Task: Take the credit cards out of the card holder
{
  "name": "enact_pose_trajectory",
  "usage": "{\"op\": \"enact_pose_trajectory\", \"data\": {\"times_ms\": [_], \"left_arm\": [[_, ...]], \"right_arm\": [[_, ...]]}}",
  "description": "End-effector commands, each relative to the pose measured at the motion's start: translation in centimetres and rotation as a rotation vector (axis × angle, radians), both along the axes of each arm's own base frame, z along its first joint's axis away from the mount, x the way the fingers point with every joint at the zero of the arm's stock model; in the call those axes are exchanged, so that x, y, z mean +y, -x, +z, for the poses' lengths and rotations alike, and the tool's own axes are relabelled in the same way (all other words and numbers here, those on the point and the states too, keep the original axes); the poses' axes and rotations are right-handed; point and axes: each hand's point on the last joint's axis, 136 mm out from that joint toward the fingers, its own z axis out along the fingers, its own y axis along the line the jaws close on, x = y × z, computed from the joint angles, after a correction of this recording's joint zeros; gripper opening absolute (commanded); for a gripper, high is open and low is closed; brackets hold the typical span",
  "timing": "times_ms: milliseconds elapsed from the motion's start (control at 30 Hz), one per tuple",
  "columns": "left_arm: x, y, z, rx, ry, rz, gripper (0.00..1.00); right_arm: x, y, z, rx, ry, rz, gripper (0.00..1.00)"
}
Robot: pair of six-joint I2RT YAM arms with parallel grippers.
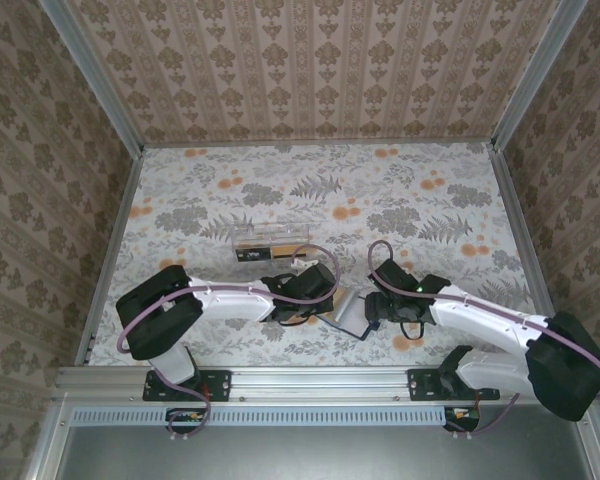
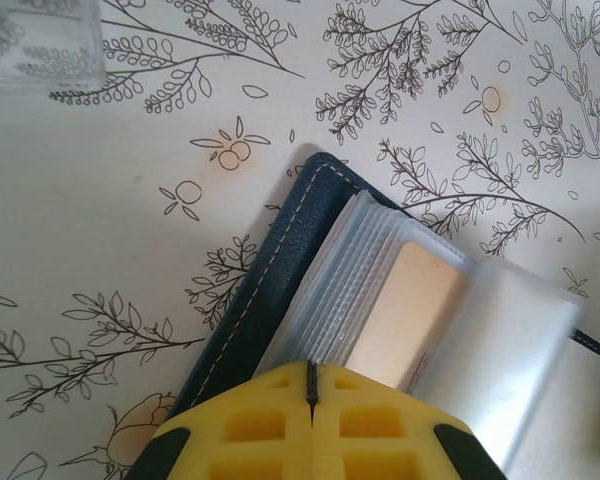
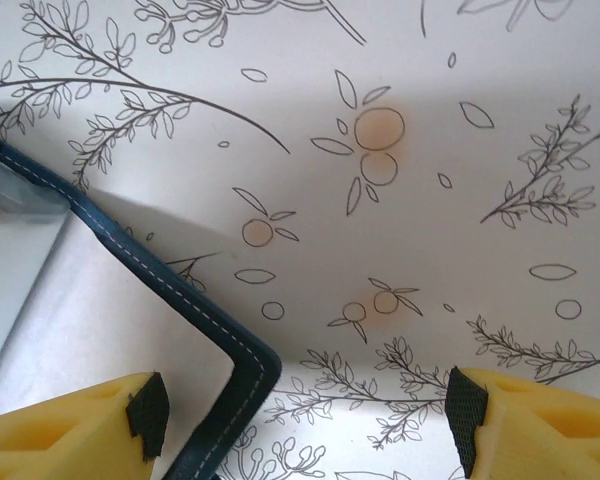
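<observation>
The card holder [image 1: 348,308] lies open on the table between my two grippers. In the left wrist view its navy stitched cover [image 2: 270,270] holds a stack of clear sleeves [image 2: 330,290], and a tan credit card [image 2: 410,310] sits inside one sleeve. My left gripper [image 2: 310,385] is shut, its yellow tips together right at the near edge of the sleeves [image 1: 315,298]. My right gripper [image 3: 308,420] is open over the holder's navy corner [image 3: 230,345], which lies between the fingers; the left finger [image 3: 145,415] hangs above the pale inner panel [image 3: 90,320].
A clear rectangular plastic box [image 1: 270,243] lies just behind the left gripper, its corner showing in the left wrist view [image 2: 35,40]. The floral tablecloth [image 1: 410,200] spreads behind and to the right. Metal rails and patterned walls [image 1: 120,200] bound the table.
</observation>
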Motion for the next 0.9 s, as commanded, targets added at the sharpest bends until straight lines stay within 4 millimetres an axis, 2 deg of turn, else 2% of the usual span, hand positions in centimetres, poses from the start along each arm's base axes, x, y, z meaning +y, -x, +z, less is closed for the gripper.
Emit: {"op": "enact_pose_trajectory", "data": {"times_ms": [0,167,333,533,633,767,867], "left_arm": [[2.9,0.7,-2.0,0.021,-0.121,0.002,0.00],[-0.1,1.4,0.6,-0.054,-0.090,-0.130,0.00],[-0.4,1.7,0.3,-0.052,-0.111,-0.145,0.00],[3.3,1.1,-1.9,0.011,-0.191,0.012,0.00],[5.5,1.0,-2.6,0.019,-0.202,0.098,0.00],[6.8,1.1,-2.4,0.009,-0.201,0.133,0.00],[6.4,1.1,-2.1,-0.001,-0.192,0.114,0.00]], "right_arm": [[-0.3,0.9,-0.8,0.034,-0.018,-0.031,0.77],[0.0,0.6,-1.4,0.046,-0.009,-0.028,0.74],[-0.1,0.4,-1.0,0.032,-0.006,-0.044,0.73],[-0.3,0.3,2.6,-0.055,-0.078,-0.062,0.69],[0.6,0.5,3.9,-0.078,-0.159,-0.052,0.60],[3.1,1.2,3.5,-0.034,-0.300,-0.023,0.48],[4.1,1.0,2.5,-0.016,-0.340,-0.021,0.47]]}}
